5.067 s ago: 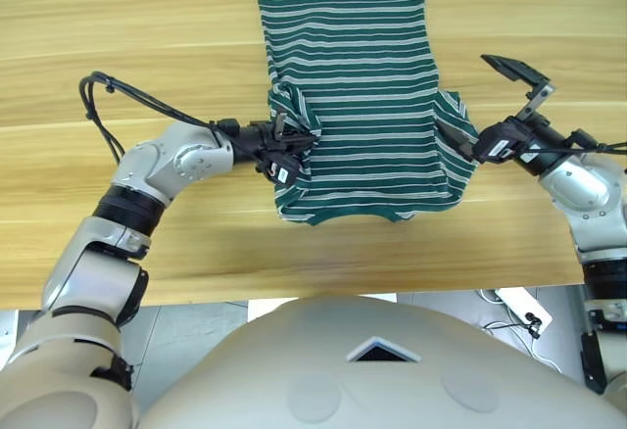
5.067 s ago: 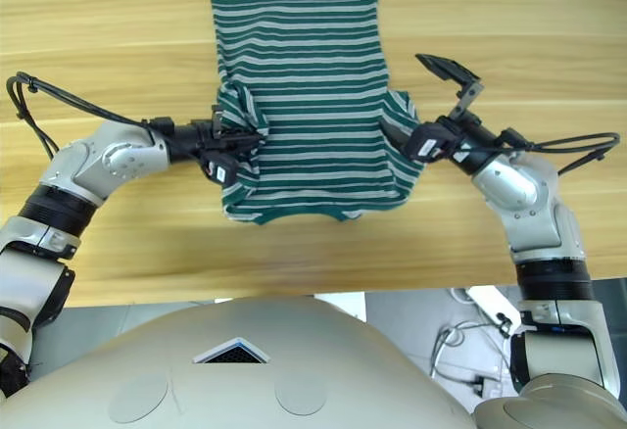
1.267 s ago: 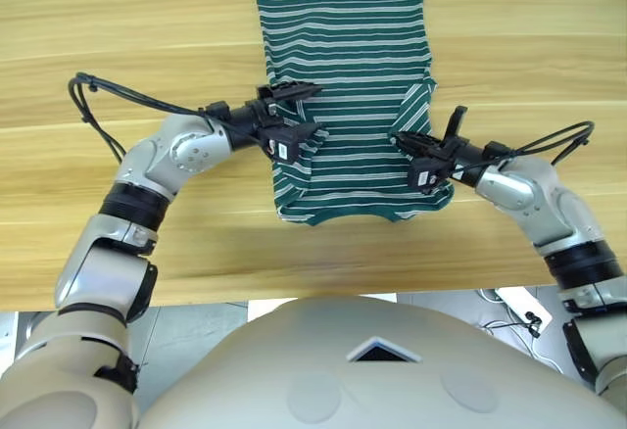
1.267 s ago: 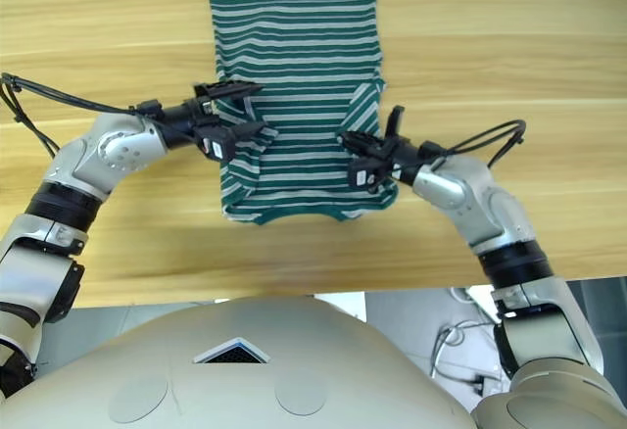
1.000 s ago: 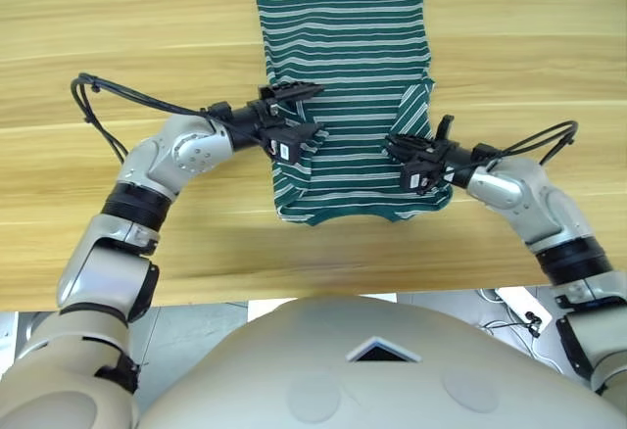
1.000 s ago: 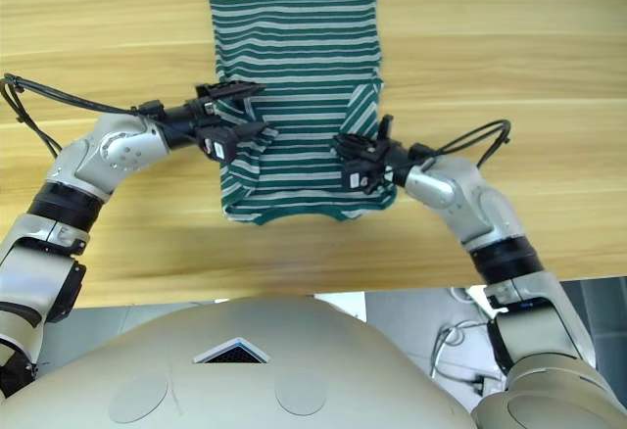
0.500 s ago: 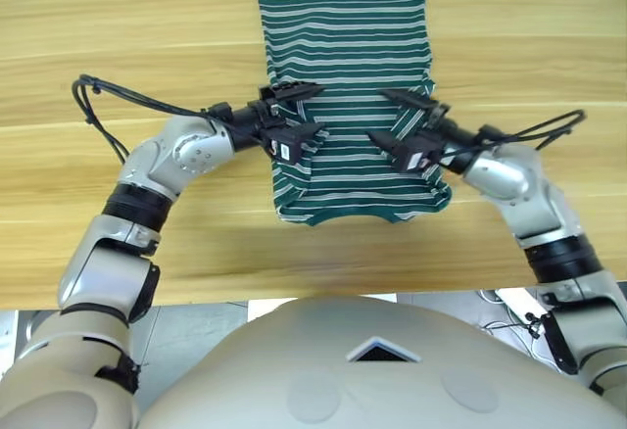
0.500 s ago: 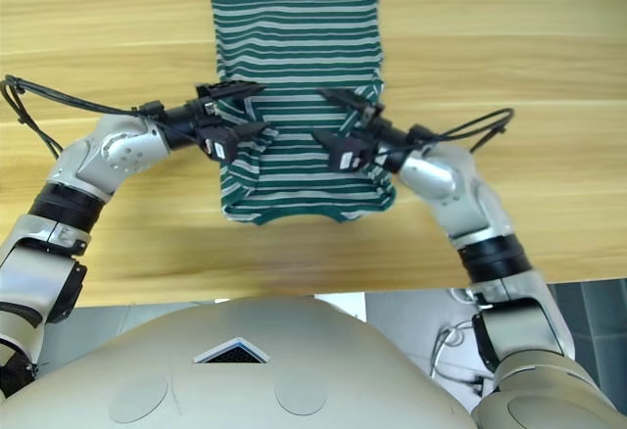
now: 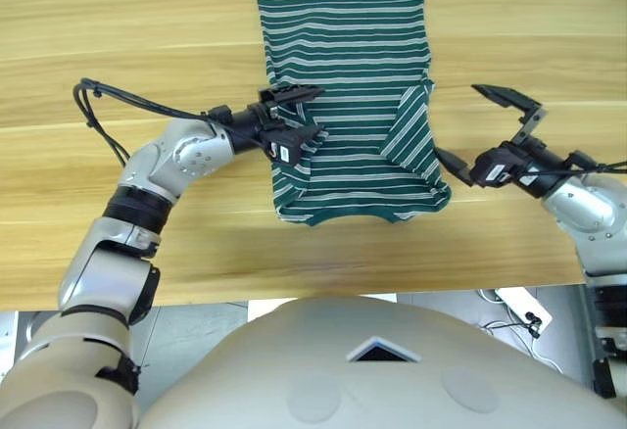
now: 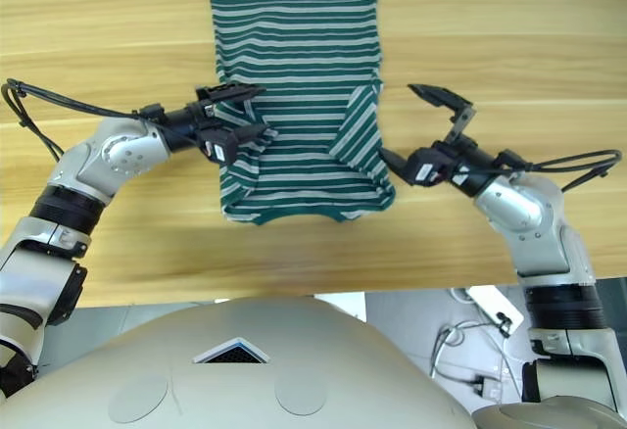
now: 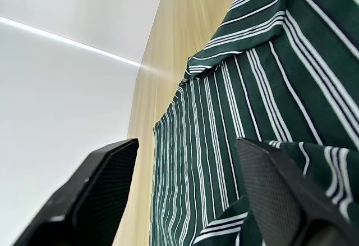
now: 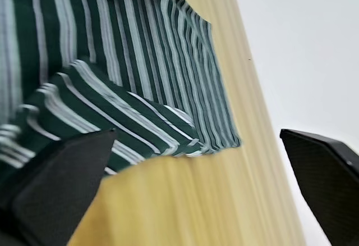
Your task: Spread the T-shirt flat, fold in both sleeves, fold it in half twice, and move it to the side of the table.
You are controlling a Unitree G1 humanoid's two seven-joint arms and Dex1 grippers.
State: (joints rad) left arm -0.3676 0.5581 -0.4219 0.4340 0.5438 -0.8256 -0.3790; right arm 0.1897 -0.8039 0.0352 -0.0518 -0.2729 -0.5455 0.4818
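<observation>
Sleeve-folding step, and to all appearance nearly finished. Find the T-shirt (image 9: 343,57) spread flat in the middle of the wooden table (image 9: 127,27), hem on the far side, collar end nearest the robot. See the right sleeve (image 9: 411,133) turned in over the body with its stripes aslant. See the left sleeve (image 9: 292,179) tucked in too, though somewhat rumpled along that edge. Note the left gripper (image 9: 320,110) low over the shirt's left edge, fingers spread, clamping nothing, with striped cloth visible past the pads in the left wrist view. Note the right gripper (image 9: 457,121) just beside the shirt's right edge, above bare wood, fingers wide apart and likewise empty. Judge both sleeves as in, and the first fold in half as the likely next job. Calls for bringing each gripper to a corner at one end of the shirt, pinching through all layers there so as to trap the folded sleeves, then carrying that end over onto the other in step. Possibly worth smoothing the rumpled left edge first. Watch for a sleeve slipping out during the lift, and for uneven travel skewing the fold.
</observation>
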